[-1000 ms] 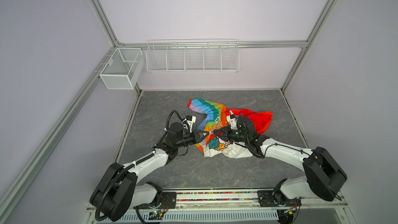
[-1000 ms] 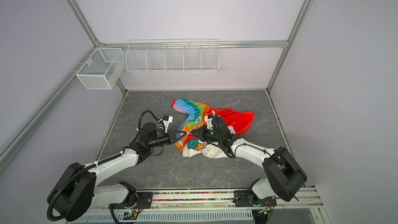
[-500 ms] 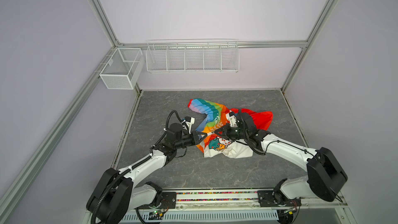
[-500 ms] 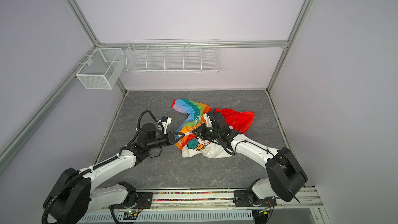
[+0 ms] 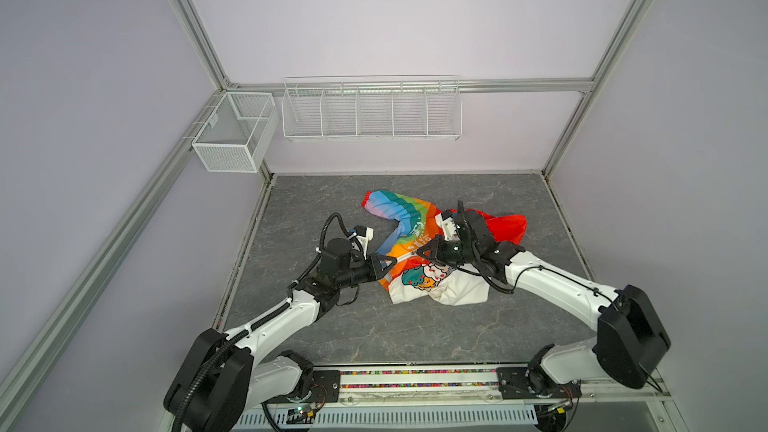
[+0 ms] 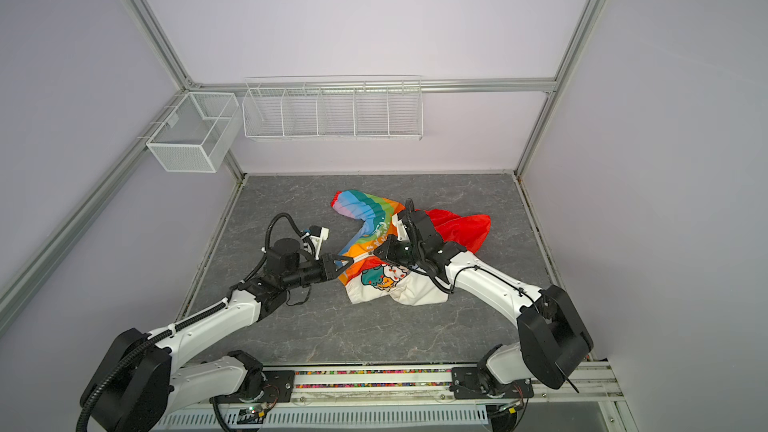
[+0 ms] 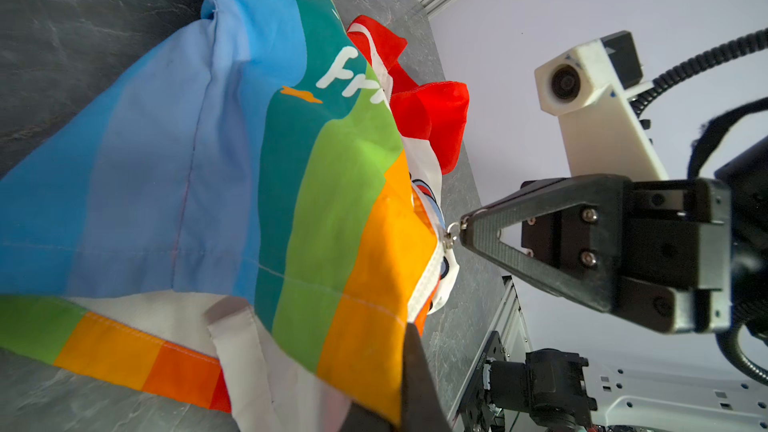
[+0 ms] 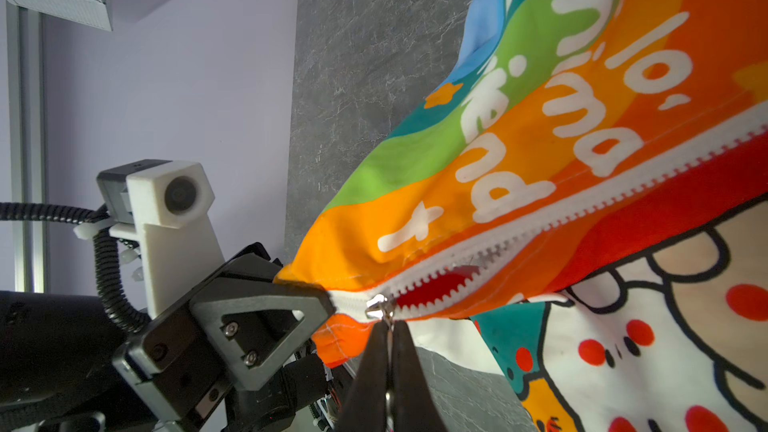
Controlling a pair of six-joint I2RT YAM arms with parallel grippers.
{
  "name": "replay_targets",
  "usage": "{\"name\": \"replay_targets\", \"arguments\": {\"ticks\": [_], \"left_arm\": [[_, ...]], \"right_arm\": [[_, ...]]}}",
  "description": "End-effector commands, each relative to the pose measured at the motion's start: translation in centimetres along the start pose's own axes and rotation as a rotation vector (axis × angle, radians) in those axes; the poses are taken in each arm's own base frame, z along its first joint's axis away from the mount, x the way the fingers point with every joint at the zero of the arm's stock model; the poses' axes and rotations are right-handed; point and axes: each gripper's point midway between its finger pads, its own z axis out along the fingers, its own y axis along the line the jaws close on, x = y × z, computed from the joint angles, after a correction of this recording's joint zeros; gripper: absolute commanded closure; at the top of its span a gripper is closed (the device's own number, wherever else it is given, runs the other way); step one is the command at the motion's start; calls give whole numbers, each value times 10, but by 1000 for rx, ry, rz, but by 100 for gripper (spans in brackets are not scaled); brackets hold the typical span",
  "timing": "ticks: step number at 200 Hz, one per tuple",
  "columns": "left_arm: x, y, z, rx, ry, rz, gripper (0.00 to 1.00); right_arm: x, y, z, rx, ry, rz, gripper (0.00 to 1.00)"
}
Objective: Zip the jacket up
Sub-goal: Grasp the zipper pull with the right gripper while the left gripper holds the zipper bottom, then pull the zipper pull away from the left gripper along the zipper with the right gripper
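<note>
The rainbow-striped jacket lies crumpled mid-table, red hood to the right and bear print toward the front. My left gripper is shut on the jacket's orange bottom edge at the foot of the white zipper. Facing it a short way to the right, my right gripper is shut on the metal zipper pull. Beyond the slider the teeth stand apart, with red fabric showing in the gap.
A long white wire basket hangs on the back wall, and a mesh box hangs at the left corner. Metal frame posts bound the grey mat. The arm bases' rail runs along the front edge.
Both arms have shifted only slightly, and the jacket edge stays stretched between them. Both grips are unchanged.
</note>
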Motion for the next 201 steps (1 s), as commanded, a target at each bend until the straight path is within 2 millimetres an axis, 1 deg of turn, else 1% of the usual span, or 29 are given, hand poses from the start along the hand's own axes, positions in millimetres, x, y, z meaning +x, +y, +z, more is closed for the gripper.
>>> {"name": "replay_targets", "arguments": {"ticks": [1,33,78,141,201], "left_arm": [[-12,-3,-5,-21,-34,29,100],[-12,-2,-6,-30,-38,33,100],[-14,-1,-9,-40,-54,37,100],[-13,6,-11,-75,-67,34,100],[-12,11,-13,-94,-78,33,100]], "right_arm": [[-10,-6,-3,49,-30,-30,94],[-14,-14,-6,98,-41,-36,93],[-17,-18,-4,109,-39,-38,93],[-22,-24,-3,131,-46,-40,93],[-27,-28,3,146,-44,-38,94]]}}
